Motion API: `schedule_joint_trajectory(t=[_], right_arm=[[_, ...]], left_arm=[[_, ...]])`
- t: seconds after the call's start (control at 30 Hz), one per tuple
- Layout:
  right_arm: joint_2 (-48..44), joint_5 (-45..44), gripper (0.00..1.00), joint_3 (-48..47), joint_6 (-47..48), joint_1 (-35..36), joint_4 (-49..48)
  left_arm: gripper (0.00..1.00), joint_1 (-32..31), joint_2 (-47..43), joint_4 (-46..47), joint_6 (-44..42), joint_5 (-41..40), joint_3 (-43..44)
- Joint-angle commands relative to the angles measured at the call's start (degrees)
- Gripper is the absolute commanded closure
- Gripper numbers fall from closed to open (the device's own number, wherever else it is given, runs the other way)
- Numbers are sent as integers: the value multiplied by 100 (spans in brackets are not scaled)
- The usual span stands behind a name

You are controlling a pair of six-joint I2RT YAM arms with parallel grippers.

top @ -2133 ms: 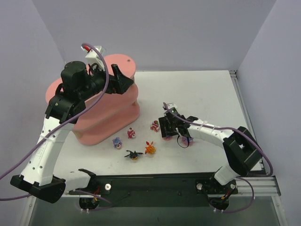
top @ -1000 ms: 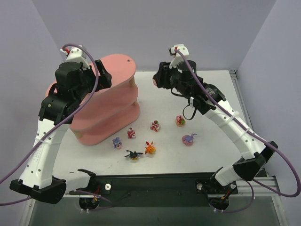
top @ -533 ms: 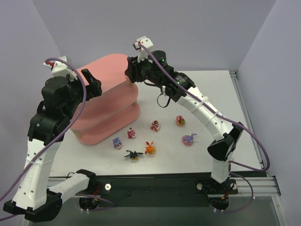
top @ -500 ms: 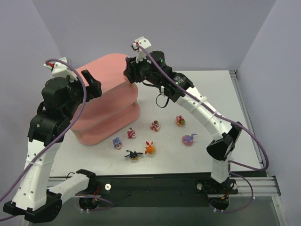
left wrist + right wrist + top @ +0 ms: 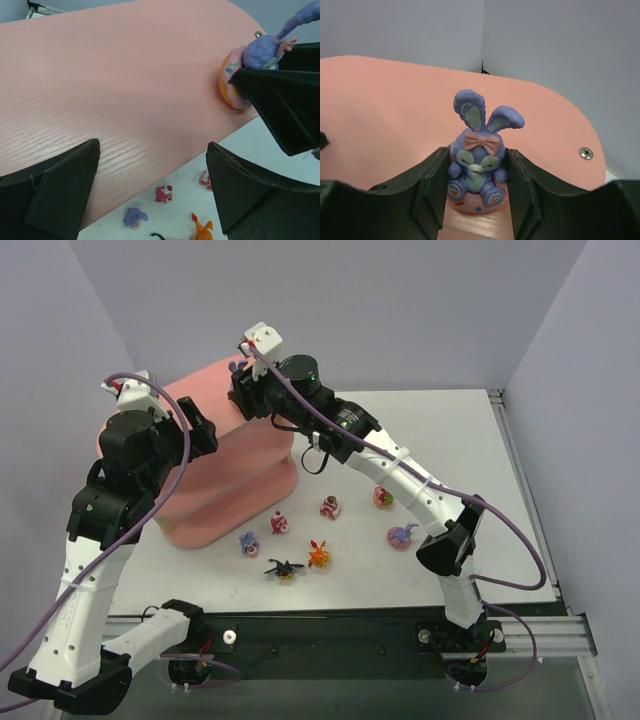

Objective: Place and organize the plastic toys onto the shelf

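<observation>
My right gripper [image 5: 476, 187] is shut on a blue long-eared bunny [image 5: 478, 156] with a pink bow and a pink base. It holds the bunny upright at the right end of the top board of the salmon-pink shelf [image 5: 380, 100], at or just above the wood. The top view shows that gripper [image 5: 240, 390] over the shelf [image 5: 230, 485]. My left gripper [image 5: 152, 150] is open and empty above the same board [image 5: 125, 75], facing the held bunny [image 5: 260, 50]; it also shows in the top view [image 5: 195, 422].
On the table in front of the shelf lie a blue bunny [image 5: 249, 542], two red-pink toys [image 5: 280, 524] [image 5: 330, 507], an orange one [image 5: 319, 555], a black-yellow spiky one [image 5: 285, 567], a pink-yellow one [image 5: 383, 497] and a purple one [image 5: 402, 536].
My right arm has lifted from the table and swung left over the shelf's top board with the bunny in it. My left arm has drawn back to the left.
</observation>
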State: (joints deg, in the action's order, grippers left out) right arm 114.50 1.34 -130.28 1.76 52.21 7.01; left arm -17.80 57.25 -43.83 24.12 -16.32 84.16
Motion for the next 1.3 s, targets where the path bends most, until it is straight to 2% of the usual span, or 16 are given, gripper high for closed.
schedule_joint_trajectory(t=[0.0,0.17,0.2,0.27,0.3,0.5,0.87,1.0,1.1,1.27], right_arm=[[257,-336,93,-375,272,35,-358],[380,-521,89,-455,439,35,-305],[380,-591,82,-446,448,27,-305],[398,-679,73,-446,457,35,-305],[389,-723,62,-446,457,35,-322],[424,-864,41,-481,439,27,-349],[345,-829,28,-656,343,27,-366],[91,-837,21,-683,255,35,-437],[-321,-855,16,-429,123,35,-402],[-1689,-1495,12,993,-376,18,98]], left_arm=[[3,49,-135,217,-92,-82,-14],[3,58,-180,226,-100,-82,-5],[3,58,-188,226,-100,-82,-5],[3,58,-180,244,-109,-82,-5],[3,58,-180,244,-109,-74,-5],[3,58,-162,244,-144,-73,30],[3,58,-144,209,-162,-82,136],[3,58,-153,165,-232,-65,215],[3,58,-179,147,-241,14,224],[3,66,22,-37,-434,234,443]])
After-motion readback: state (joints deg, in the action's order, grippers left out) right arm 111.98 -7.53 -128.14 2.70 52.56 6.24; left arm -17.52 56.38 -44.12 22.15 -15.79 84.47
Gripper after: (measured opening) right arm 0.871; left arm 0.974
